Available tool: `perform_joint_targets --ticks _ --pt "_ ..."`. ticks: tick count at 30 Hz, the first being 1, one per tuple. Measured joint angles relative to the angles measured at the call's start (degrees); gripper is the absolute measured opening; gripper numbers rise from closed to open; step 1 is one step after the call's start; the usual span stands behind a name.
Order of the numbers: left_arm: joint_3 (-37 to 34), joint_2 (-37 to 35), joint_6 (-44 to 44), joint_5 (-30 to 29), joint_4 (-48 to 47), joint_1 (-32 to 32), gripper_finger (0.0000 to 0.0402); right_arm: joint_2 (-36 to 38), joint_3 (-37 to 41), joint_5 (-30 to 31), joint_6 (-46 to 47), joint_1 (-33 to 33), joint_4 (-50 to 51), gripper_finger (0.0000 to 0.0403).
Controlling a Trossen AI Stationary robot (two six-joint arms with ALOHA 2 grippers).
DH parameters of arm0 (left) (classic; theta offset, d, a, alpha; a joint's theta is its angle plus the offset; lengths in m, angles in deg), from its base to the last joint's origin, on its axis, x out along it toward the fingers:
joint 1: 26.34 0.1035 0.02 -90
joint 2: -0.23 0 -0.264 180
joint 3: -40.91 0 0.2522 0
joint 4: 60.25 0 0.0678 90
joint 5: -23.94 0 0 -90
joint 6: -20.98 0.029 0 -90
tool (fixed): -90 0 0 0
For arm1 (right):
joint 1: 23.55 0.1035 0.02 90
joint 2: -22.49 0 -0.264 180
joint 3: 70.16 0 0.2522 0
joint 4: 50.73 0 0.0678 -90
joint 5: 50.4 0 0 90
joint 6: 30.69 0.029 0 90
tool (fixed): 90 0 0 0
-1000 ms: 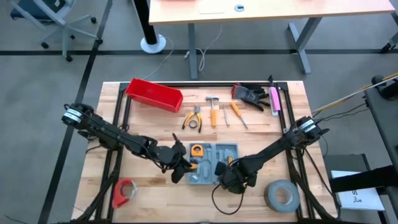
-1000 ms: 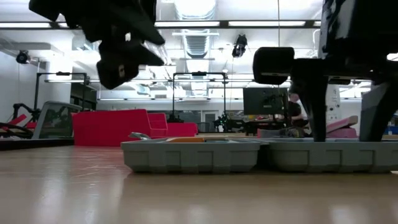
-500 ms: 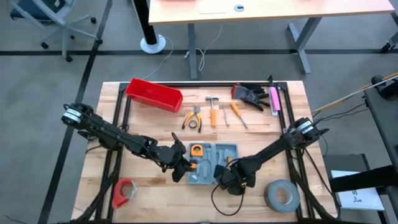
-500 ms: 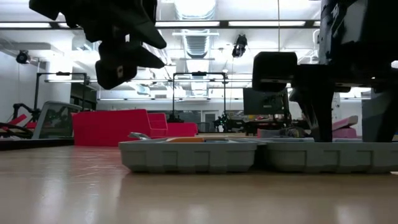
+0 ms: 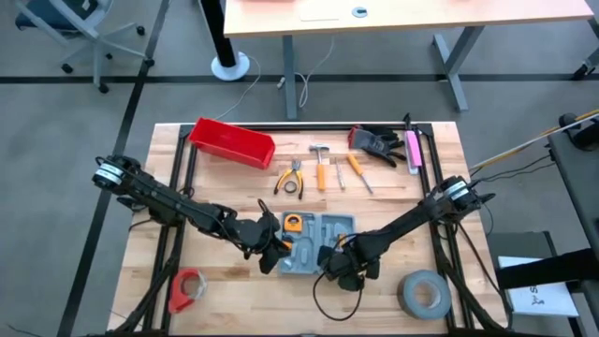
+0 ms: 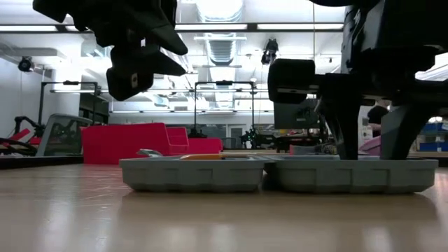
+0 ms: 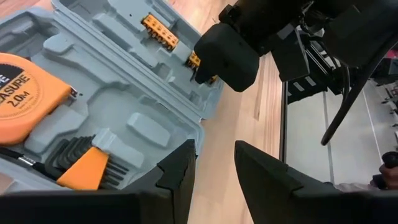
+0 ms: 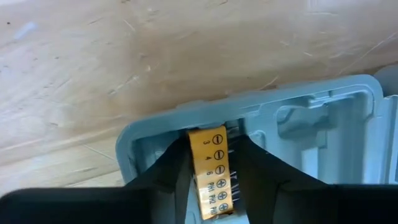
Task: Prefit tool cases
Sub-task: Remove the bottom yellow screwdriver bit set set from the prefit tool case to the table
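high view: the tool case (image 5: 314, 245) is lying open and flat at the table's near middle, long axis running left-right across the table, recesses facing up. my left gripper (image 5: 271, 251) is sitting at its left end, my right gripper (image 5: 339, 267) at its near right corner. the red bin (image 5: 231, 142) is lying well apart at the far left, the grey tape roll (image 5: 423, 293) near the right front corner.

low view: the case (image 6: 276, 173) is resting flat on the wood, two halves side by side, long axis across the picture. my left gripper (image 6: 133, 73) is hanging above its left half, clear of it. my right gripper (image 6: 364, 143) is reaching down into the right half.

left wrist view: my left fingers (image 7: 180, 177) are standing a narrow gap apart, holding nothing, well above the case (image 7: 124, 112) edge beside the orange tape measure (image 7: 28, 87) and hex keys (image 7: 71, 152).

right wrist view: my right fingers (image 8: 171, 171) are closing on the orange bit holder (image 8: 214, 171) in the case (image 8: 298, 124) corner, both pads touching it.
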Motion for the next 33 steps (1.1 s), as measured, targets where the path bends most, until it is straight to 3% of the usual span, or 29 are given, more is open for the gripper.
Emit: perform_joint_targets --ticks 24,33 --pt "-0.02 0.00 -0.27 0.09 0.00 0.00 0.0121 0.74 -6.36 3.96 4.78 -0.48 6.38 0.0076" --pt "-0.02 0.00 -0.25 0.41 -0.02 -0.39 0.0112 1.05 -6.60 3.89 6.07 -0.45 6.65 0.0045"
